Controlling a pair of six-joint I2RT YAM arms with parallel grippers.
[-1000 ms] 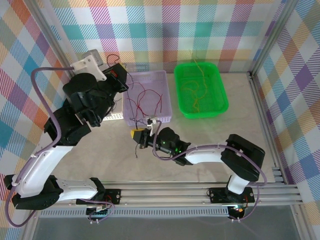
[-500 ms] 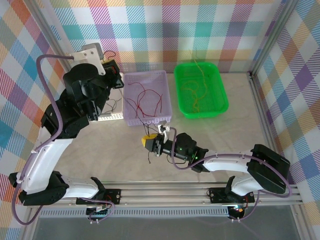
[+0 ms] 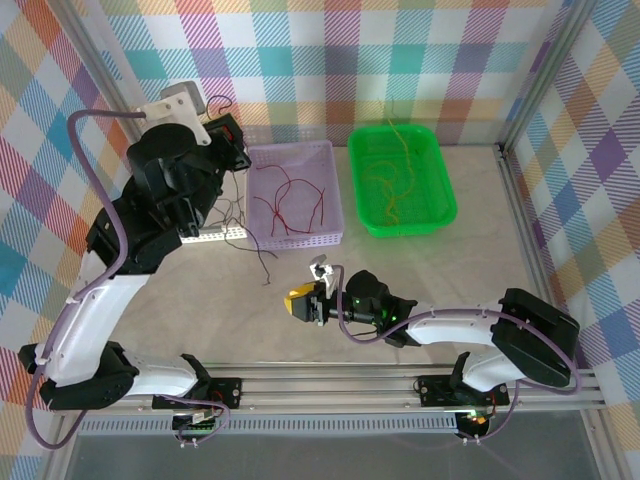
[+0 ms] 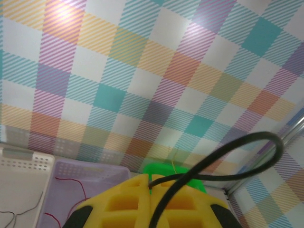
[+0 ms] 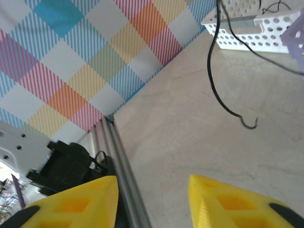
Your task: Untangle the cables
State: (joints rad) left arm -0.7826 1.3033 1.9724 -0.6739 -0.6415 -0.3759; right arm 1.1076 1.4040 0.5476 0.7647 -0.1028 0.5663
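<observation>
L claw (image 4: pixel 149 183) is pinched closed on a black cable (image 4: pixel 256 136) that loops out of the tips. Its tail hangs past the white basket (image 3: pixel 215 233) toward the table (image 3: pixel 430 270). Best move imo: bring L arm over that basket, lower till the tail coils inside, then let go, w/o snagging the red cables (image 3: pixel 295 195) in the lilac basket (image 3: pixel 338 205) beside it. L arm is reared high, elbow bent. R claw (image 5: pixel 152 183) is partly open, holding nothing, low over the table, R arm stretched flat.
</observation>
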